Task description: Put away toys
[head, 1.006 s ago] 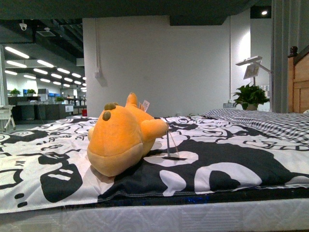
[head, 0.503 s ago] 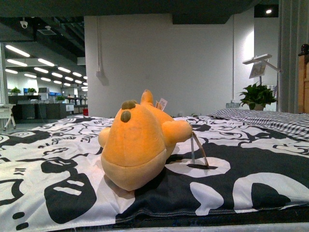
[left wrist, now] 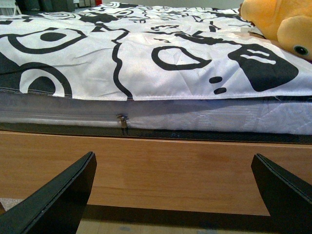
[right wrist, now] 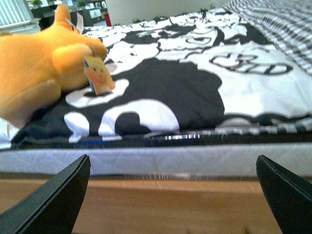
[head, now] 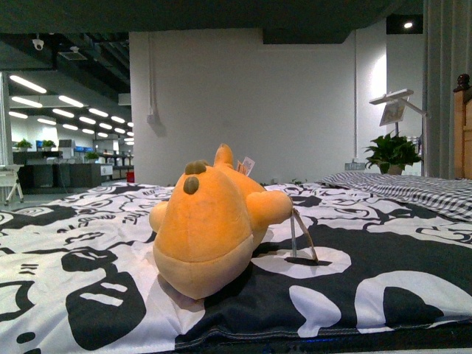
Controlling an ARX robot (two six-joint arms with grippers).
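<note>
An orange-yellow plush toy (head: pixel 210 221) lies on the black-and-white patterned bedspread (head: pixel 354 251), near the bed's front edge, with a tag (head: pixel 302 236) hanging off one stubby limb. The right wrist view shows the toy (right wrist: pixel 39 73) and its printed tag (right wrist: pixel 97 75) on the bed; the left wrist view catches only part of the toy (left wrist: pixel 282 24). My left gripper (left wrist: pixel 173 195) is open, low in front of the wooden bed frame (left wrist: pixel 170 165). At mattress-edge height my right gripper (right wrist: pixel 173 195) is open too. Both hold nothing and are well short of the toy.
A grey checked pillow area (head: pixel 413 188) lies at the bed's back right, beside a wooden headboard (head: pixel 463 133). A potted plant (head: pixel 391 153) and a lamp (head: pixel 394 103) stand behind. A white wall (head: pixel 251 103) backs the bed. A mattress zipper (left wrist: pixel 123 120) shows above the frame.
The front camera has come closer to the bed and shifted slightly; the toy looks larger and sits more to the right in view. The toy itself has not moved on the bedspread.
</note>
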